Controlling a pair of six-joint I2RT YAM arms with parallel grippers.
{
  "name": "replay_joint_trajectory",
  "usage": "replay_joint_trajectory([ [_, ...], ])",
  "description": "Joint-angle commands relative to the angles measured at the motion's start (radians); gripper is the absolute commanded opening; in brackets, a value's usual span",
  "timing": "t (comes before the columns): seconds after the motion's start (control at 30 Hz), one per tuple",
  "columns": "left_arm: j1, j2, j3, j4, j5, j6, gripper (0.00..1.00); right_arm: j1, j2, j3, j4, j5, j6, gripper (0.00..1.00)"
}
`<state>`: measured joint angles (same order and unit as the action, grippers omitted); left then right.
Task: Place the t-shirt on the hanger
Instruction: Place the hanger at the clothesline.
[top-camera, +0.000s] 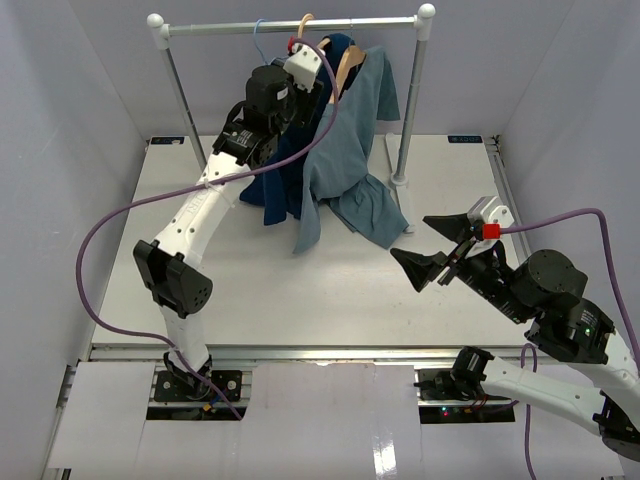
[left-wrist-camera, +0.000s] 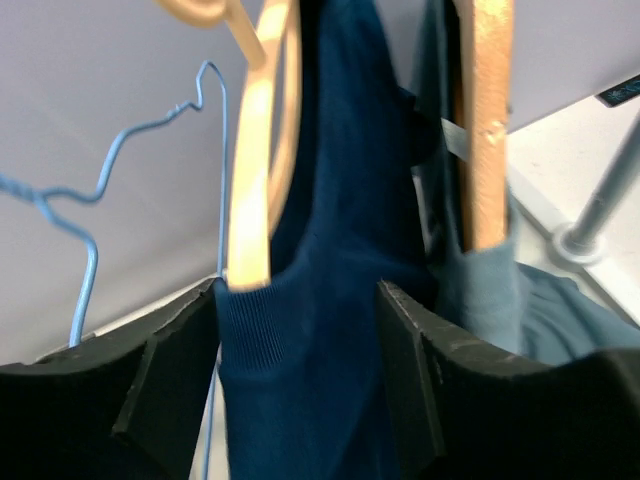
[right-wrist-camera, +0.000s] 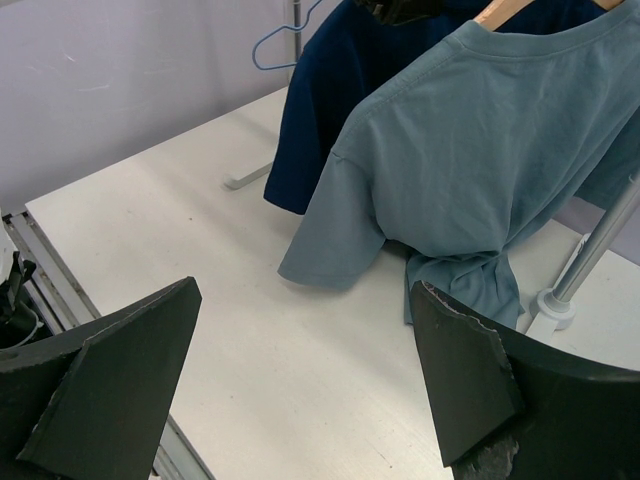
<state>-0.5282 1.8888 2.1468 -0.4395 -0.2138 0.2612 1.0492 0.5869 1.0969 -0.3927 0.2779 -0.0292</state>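
The dark navy t-shirt (top-camera: 280, 190) hangs from the rail and its hem reaches the table. In the left wrist view a tan wooden hanger (left-wrist-camera: 255, 180) runs down into the ribbed collar of the t-shirt (left-wrist-camera: 330, 330). The hanger's top (top-camera: 306, 22) sits on the rail. My left gripper (top-camera: 322, 80) is raised to the collar. Its jaws (left-wrist-camera: 298, 290) are open, with the navy cloth between them. My right gripper (top-camera: 408, 237) is open and empty (right-wrist-camera: 305, 288) above the table, to the right of the clothes. The t-shirt also shows in the right wrist view (right-wrist-camera: 320, 110).
A grey-blue shirt (top-camera: 345, 160) hangs on a second wooden hanger (left-wrist-camera: 485, 120) just right of the navy one and trails onto the table (right-wrist-camera: 470, 150). A thin blue wire hanger (left-wrist-camera: 90, 210) hangs to the left. The rack's rail (top-camera: 380, 24) and right post (top-camera: 410, 110) stand at the back.
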Motion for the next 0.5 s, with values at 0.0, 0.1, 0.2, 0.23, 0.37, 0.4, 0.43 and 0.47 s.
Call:
replay_joint_trajectory([
  [0.0, -0.001, -0.175, -0.051, -0.008, 0.02, -0.04, 0.76, 0.005, 0.004, 0.002, 0.047, 0.001, 0.014, 0.93],
  [0.1, -0.001, -0.282, -0.108, -0.024, -0.015, -0.087, 0.83, 0.004, 0.023, -0.012, 0.043, 0.022, 0.037, 0.98],
  [0.2, -0.001, -0.384, -0.228, -0.033, 0.003, -0.15, 0.98, 0.003, 0.042, -0.032, 0.041, 0.056, 0.076, 0.91],
  [0.23, -0.001, -0.449, -0.286, -0.031, 0.023, -0.186, 0.98, 0.003, 0.061, -0.044, 0.033, 0.08, 0.09, 0.9],
  [0.37, -0.003, -0.647, -0.524, -0.013, 0.134, -0.306, 0.98, 0.004, 0.107, -0.079, 0.025, 0.181, 0.138, 0.9],
  [0.4, -0.004, -0.687, -0.588, -0.002, 0.161, -0.335, 0.98, 0.003, 0.113, -0.084, 0.028, 0.206, 0.15, 0.9],
  [0.43, -0.005, -0.744, -0.687, 0.023, 0.199, -0.361, 0.98, 0.003, 0.119, -0.087, 0.032, 0.226, 0.171, 0.9],
  [0.47, -0.006, -0.805, -0.793, 0.051, 0.24, -0.387, 0.98, 0.003, 0.124, -0.09, 0.035, 0.243, 0.195, 0.9],
])
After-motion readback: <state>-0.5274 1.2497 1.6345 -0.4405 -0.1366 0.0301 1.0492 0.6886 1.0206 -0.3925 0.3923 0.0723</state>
